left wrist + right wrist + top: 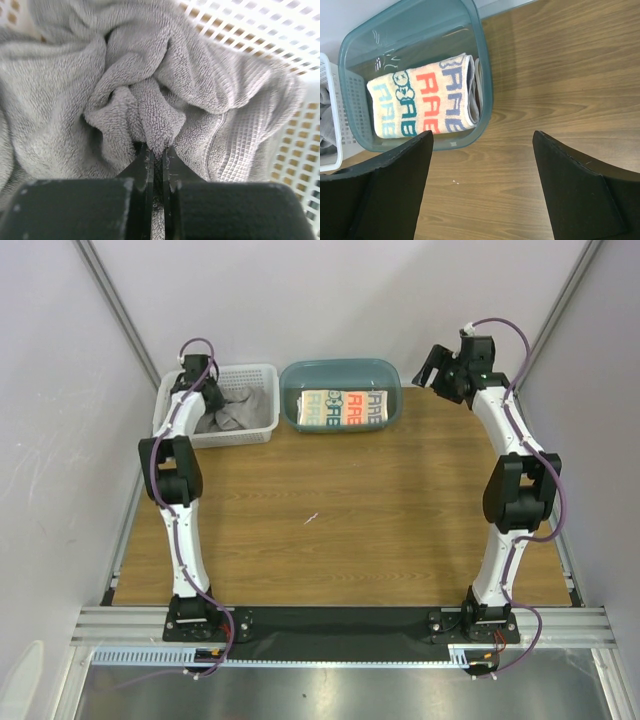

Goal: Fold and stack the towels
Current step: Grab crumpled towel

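Left of the teal tub (340, 367), touching its left end, stands the white lattice basket (250, 370), and it bears no writing that can be made out. The grey towel (150, 90) lies crumpled inside it, plain and unlettered, partly plush and partly waffle-woven. The left gripper (157, 150) reaches down into the basket with its jaws pressed together on a raised fold of that towel; the pinched ridge sits right at the fingertips, and the rest of the cloth spreads away from them towards the basket walls. The basket's far left corner is close to the left wall.

Inside the tub the white printed towel (420, 102) lies folded flat. It carries rows of block letters in red, blue, dark teal and pale aqua, which look like A, R or B, and E, though I cannot read a sure word. A second layer of cloth shows at its right edge, its colour hard to tell. The tub's far side lies near the back wall.

Right of the tub, the right gripper (482, 137) hangs above the wooden table (350, 520), fingers wide apart, holding nothing. The printed towel lies apart from it, ahead and to its left. From the tub's near side, bare wood runs to the arm bases.
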